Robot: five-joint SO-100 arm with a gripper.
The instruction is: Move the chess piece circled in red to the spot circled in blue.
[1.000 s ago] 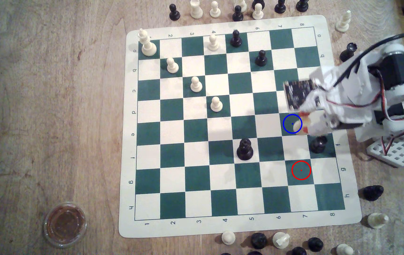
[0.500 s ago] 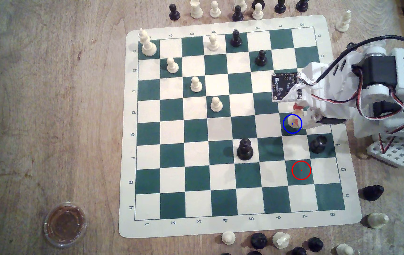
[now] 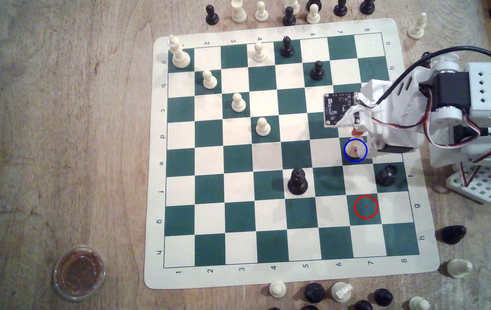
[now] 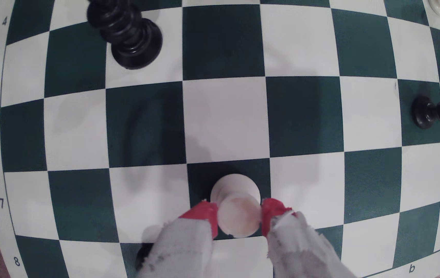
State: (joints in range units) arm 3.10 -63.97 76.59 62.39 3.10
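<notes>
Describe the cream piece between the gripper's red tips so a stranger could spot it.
Find the green-and-cream chessboard, then the blue-ringed green square near the exterior view's right edge. The cream rook there has a flat, cup-like top, unlike the ball-headed pawns.

The chess piece (image 3: 354, 148) stands on the spot (image 3: 348, 159).

On the chessboard (image 3: 239, 187) stand six cream pieces (image 3: 238, 102), counting the rook-like chess piece (image 3: 354, 149) on the blue-ringed spot (image 3: 345, 161), and four black pieces (image 3: 297, 181). The board carries one blue ring and one red ring (image 3: 366, 207). Off the board, the desk (image 3: 44, 149) bears one round clear cup (image 3: 78, 272). The loose pieces around the board run out of frame, so I cannot count them.
</notes>
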